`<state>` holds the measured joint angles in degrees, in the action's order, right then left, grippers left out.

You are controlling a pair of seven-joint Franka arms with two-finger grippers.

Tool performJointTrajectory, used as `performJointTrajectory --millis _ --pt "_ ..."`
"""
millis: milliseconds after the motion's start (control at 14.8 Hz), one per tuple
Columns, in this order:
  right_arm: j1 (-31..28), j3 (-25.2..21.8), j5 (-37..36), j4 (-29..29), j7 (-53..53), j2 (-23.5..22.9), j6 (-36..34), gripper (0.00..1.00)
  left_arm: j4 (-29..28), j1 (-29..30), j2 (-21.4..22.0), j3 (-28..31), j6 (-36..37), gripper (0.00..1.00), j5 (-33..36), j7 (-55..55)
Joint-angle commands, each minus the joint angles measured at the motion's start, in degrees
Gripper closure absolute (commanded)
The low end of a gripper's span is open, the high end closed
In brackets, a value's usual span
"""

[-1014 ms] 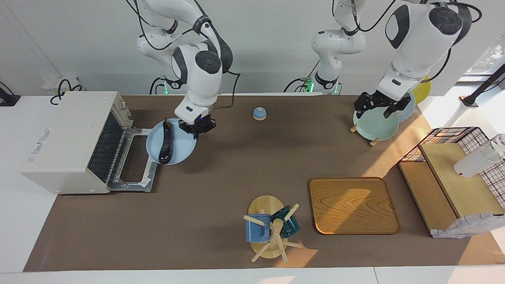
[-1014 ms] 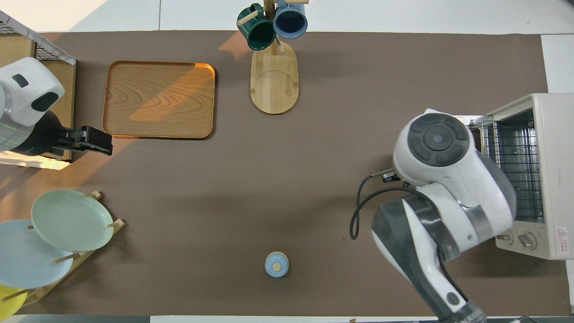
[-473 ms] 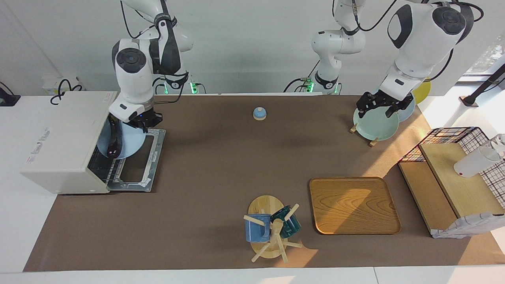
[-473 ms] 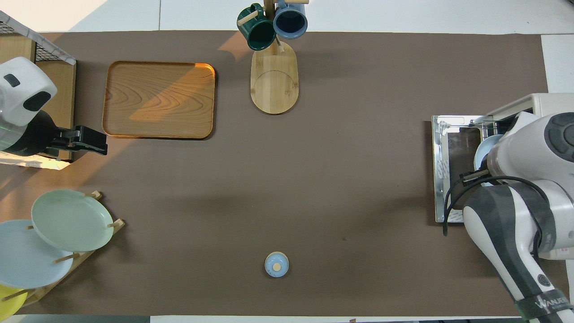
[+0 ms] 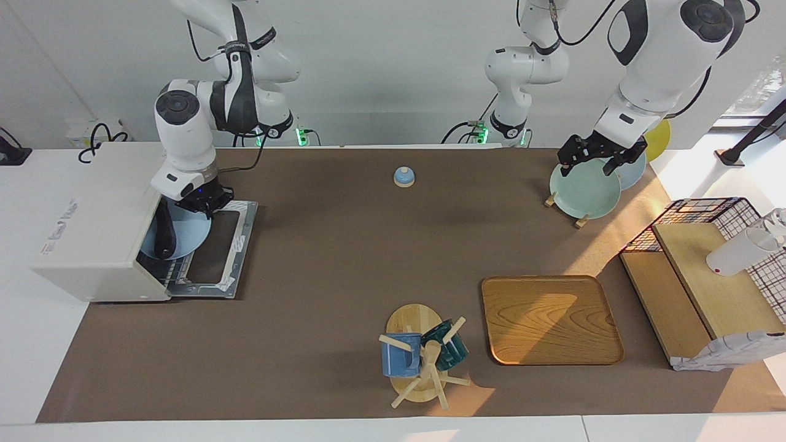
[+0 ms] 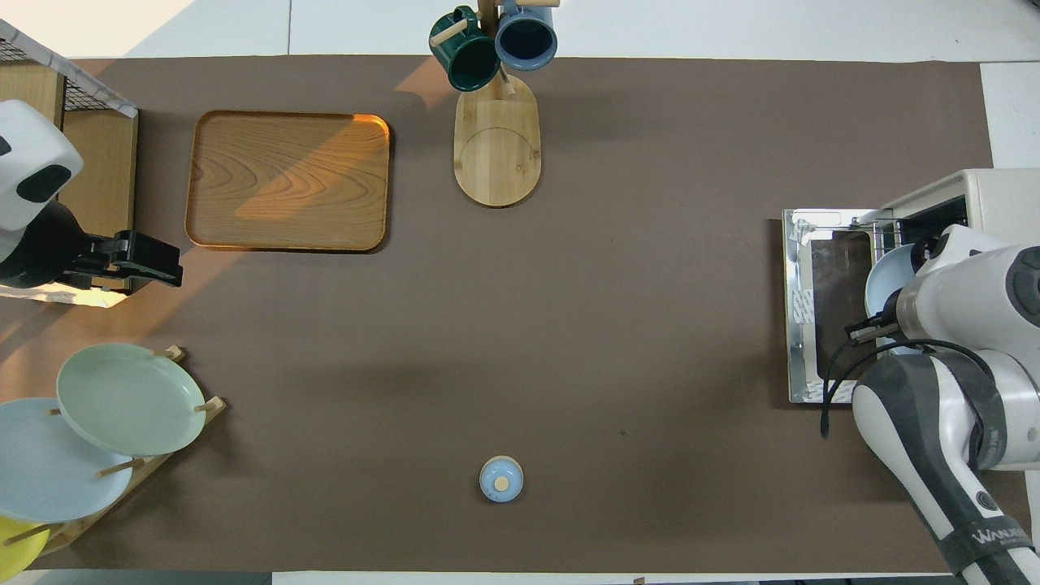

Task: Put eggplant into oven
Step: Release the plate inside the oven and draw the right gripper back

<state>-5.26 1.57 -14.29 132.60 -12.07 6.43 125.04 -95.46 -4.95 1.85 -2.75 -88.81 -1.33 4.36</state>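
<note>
Step in hand: insertion. Right gripper (image 5: 206,202), jaws clamped on rim of blue plate (image 5: 187,232) carrying the eggplant (image 5: 164,230), is at mouth of the oven (image 5: 98,215) at the surface's right-arm end, plate half inside above the dropped door. Next, prob.: push deeper, set on rack, let go. Left gripper (image 5: 600,156) waits beside plate rack (image 5: 580,191), jaws wide.

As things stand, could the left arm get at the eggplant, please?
Probably not: the eggplant lies on the blue plate at the oven mouth, under the right gripper; the left gripper hangs beside the plate rack.
</note>
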Motion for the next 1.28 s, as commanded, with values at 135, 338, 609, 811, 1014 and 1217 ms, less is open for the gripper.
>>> performJointTrajectory --millis 135,338,609,811,1014,1217 --pt "-1.86 0.72 -0.04 1.43 -1.03 -0.80 3.63 1.00 0.01 1.43 0.61 -0.50 1.09 0.00 0.80 -0.49" --pt "-1.77 0.72 -0.04 1.52 -0.94 -0.80 4.07 0.91 -0.34 1.43 0.96 -0.59 0.92 0.00 0.80 -0.31" --pt "-1.42 0.89 0.05 0.56 -1.29 -1.15 3.20 0.66 -0.52 1.26 1.05 -0.50 0.56 0.00 0.80 -0.14" --pt "2.60 1.07 4.76 -6.62 -0.68 -2.90 -3.98 0.66 -0.52 1.43 0.97 -0.41 0.65 0.00 0.80 -0.14" --pt "8.93 1.16 7.69 -9.03 7.71 -5.45 -1.75 1.00 -0.52 1.52 1.05 -0.32 0.65 0.00 0.80 -0.14" --pt "12.90 1.07 6.91 -8.33 17.76 -9.84 2.30 1.00 -0.52 1.52 1.05 -0.32 0.65 0.00 0.80 -0.14"
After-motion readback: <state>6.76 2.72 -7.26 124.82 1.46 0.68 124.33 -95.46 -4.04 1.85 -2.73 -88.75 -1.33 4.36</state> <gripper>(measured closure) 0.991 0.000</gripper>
